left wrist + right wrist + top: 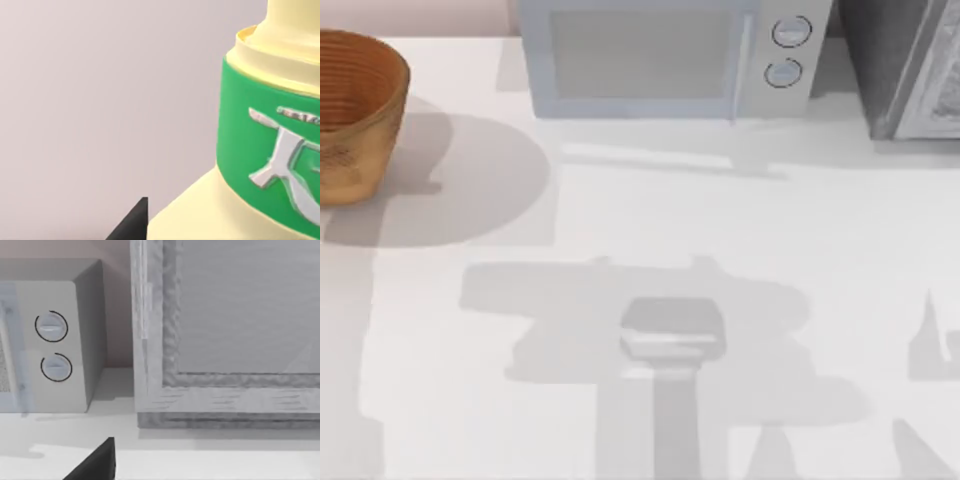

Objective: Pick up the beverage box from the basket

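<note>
Basket [355,110]: woven wicker, orange-brown, ribbed rings inside, tan outer wall coarser, matt. Table [620,220]: smooth, matt white. Microwave [670,55]: smooth pale-grey casing, satin; door panel faintly translucent; two round dials with a smooth finish. Grey cabinet [225,340]: rough, mottled frame, flat matt panel. Beverage box [260,150]: smooth cream-yellow surface, glossy green band with raised silvery lettering.

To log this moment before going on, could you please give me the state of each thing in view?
basket: upright at the table's far left, ribbed inside showing.
beverage box: close before the left wrist camera, plain backdrop; grasp unclear.
microwave: door shut, at the back.
grey cabinet: standing right of the microwave.
</note>
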You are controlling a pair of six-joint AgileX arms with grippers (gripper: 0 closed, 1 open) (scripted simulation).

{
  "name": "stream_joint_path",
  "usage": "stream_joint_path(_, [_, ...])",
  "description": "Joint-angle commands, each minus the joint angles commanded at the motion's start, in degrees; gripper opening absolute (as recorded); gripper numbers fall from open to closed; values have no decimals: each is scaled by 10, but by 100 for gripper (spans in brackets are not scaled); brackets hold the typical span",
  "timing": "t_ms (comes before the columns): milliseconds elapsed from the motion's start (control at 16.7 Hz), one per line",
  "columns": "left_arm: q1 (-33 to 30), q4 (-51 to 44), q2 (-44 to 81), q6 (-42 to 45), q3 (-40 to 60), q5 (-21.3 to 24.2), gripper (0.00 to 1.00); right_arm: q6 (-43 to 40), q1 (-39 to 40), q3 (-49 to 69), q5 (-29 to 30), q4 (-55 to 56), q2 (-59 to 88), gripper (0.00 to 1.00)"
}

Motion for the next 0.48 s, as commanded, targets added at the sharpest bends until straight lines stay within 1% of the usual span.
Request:
stream_joint_path(300, [-38, -89, -312, -1, -183, -42, 0, 0, 0, 0, 0, 0, 0, 100])
stream_joint_path(480, [-60, -142, -472, -3, -288, -65, 0, 0, 0, 0, 0, 0, 0, 100])
